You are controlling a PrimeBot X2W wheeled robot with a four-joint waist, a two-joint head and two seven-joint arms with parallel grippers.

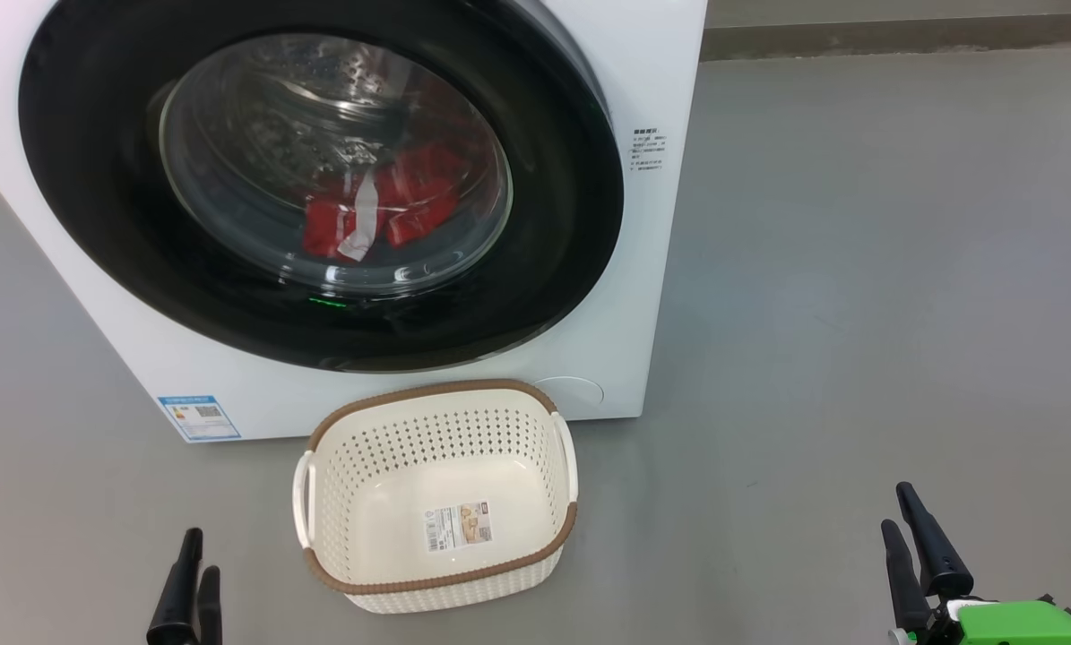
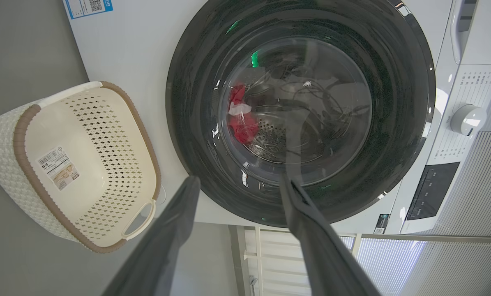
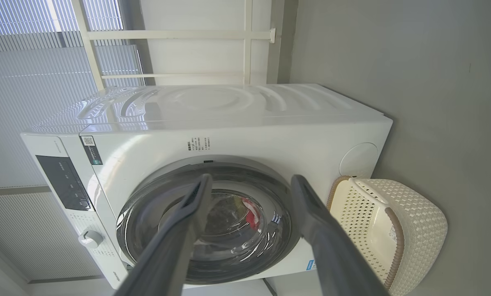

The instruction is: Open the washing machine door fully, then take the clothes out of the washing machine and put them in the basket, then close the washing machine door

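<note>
Left gripper: fingers spread apart, nothing between them; well above the floor, touching nothing.
Right gripper: fingers likewise apart and holding nothing; a green housing sits at its wrist.
Basket: stands upright on the floor between the two grippers and slightly ahead of their fingertips. It is nearer the left gripper and well clear of both.
Basket contents: only a paper label on its floor.
Washing machine: stands ahead of both grippers, beyond the basket. The basket's far rim lies just beside the machine's lower front; contact cannot be confirmed.
Washing machine door: shut, its black rim lying flat against the white front. In each wrist view it sits straight beyond that gripper's fingertips and apart from them.
Clothes: a red bundle with a white stripe, seen through the glass, lying low in the steel drum. They are behind the door, ahead of both grippers and out of reach of either.
Blue label: on the machine's lower front corner, ahead of the left gripper.
Control knob: on the machine's upper front, past the door from the left gripper's fingers.
Contact summary: neither gripper touches the door, the machine or the basket.
</note>
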